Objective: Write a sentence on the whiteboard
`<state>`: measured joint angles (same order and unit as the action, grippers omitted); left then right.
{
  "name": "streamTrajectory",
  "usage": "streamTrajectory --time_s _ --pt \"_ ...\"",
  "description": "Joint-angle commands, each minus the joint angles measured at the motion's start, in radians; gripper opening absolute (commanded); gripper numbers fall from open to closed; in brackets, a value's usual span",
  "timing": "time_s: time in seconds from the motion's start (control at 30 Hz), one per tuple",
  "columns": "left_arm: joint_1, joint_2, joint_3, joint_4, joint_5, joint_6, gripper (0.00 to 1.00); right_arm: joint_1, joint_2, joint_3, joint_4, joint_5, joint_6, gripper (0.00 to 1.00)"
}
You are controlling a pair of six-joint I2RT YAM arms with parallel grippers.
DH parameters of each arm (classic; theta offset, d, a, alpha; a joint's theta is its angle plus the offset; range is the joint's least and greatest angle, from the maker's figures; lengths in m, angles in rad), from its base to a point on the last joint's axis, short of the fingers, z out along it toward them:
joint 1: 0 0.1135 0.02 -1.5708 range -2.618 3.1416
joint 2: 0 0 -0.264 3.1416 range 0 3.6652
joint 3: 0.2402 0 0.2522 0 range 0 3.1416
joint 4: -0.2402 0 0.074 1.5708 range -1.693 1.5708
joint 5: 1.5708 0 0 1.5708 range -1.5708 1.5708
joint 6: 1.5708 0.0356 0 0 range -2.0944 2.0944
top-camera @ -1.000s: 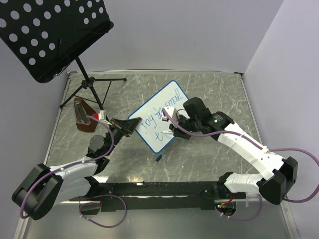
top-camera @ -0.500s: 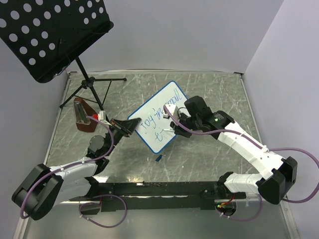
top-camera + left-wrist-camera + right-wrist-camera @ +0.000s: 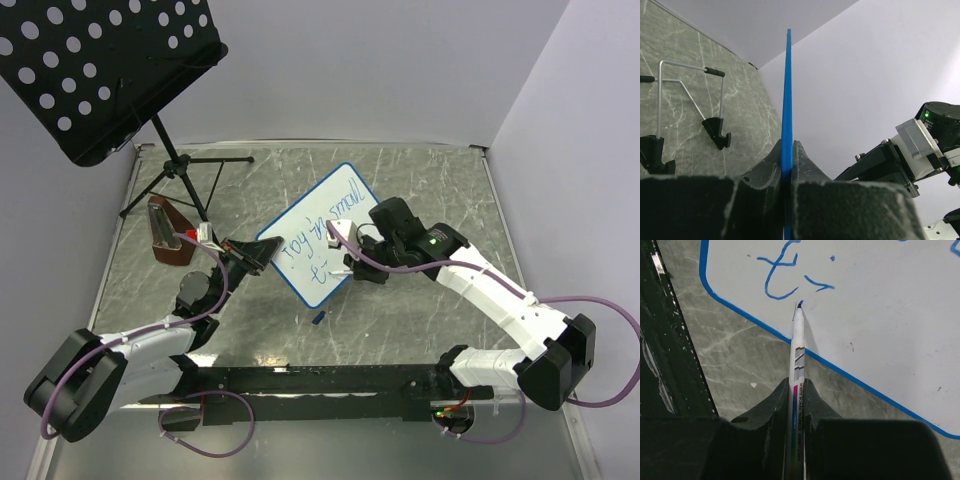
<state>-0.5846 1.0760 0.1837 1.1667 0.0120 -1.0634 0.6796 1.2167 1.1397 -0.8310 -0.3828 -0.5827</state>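
Note:
The whiteboard [image 3: 330, 215], white with a blue frame, stands tilted at the table's middle. Blue handwriting, the sentence [image 3: 318, 225], runs in two lines across it. In the right wrist view the second line shows a "t" [image 3: 780, 277] and a short dash [image 3: 819, 285]. My left gripper [image 3: 256, 254] is shut on the board's left edge, which appears edge-on as a blue strip [image 3: 787, 100] between the jaws [image 3: 786, 146]. My right gripper [image 3: 352, 262] [image 3: 798, 382] is shut on a white marker [image 3: 797, 347]. Its tip [image 3: 799, 305] sits at the board just below the dash.
A black perforated music stand [image 3: 100, 70] on tripod legs [image 3: 190, 165] stands at the back left. A brown wedge-shaped object [image 3: 168, 235] lies left of the board. A small blue cap [image 3: 317, 318] lies below the board's near corner. A black rail [image 3: 320, 380] runs along the near edge.
The right gripper with the marker has shifted slightly along the second line, and a short dash now follows the "t". The left gripper and the board have held still.

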Motion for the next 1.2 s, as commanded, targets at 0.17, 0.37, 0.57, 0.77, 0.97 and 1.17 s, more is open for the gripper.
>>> streamTrajectory --time_s 0.17,0.37,0.57,0.77,0.97,1.17 --pt "0.003 -0.024 0.034 0.218 0.005 -0.044 0.01 -0.006 0.017 0.008 0.006 0.059 0.001 0.00" --pt "0.005 -0.028 0.030 0.218 0.005 -0.043 0.01 -0.025 0.020 0.041 0.047 0.071 0.037 0.00" --pt "0.005 -0.024 0.022 0.229 0.003 -0.046 0.01 -0.058 0.004 0.080 0.078 0.041 0.057 0.00" --pt "0.006 -0.022 0.020 0.229 0.006 -0.047 0.01 -0.081 -0.005 0.095 0.121 0.022 0.076 0.00" --pt "0.006 -0.027 0.019 0.231 0.006 -0.049 0.01 -0.078 0.010 0.101 0.128 0.004 0.081 0.00" --pt "0.008 -0.030 0.014 0.226 0.005 -0.046 0.01 -0.078 -0.023 0.077 0.115 -0.059 0.060 0.00"
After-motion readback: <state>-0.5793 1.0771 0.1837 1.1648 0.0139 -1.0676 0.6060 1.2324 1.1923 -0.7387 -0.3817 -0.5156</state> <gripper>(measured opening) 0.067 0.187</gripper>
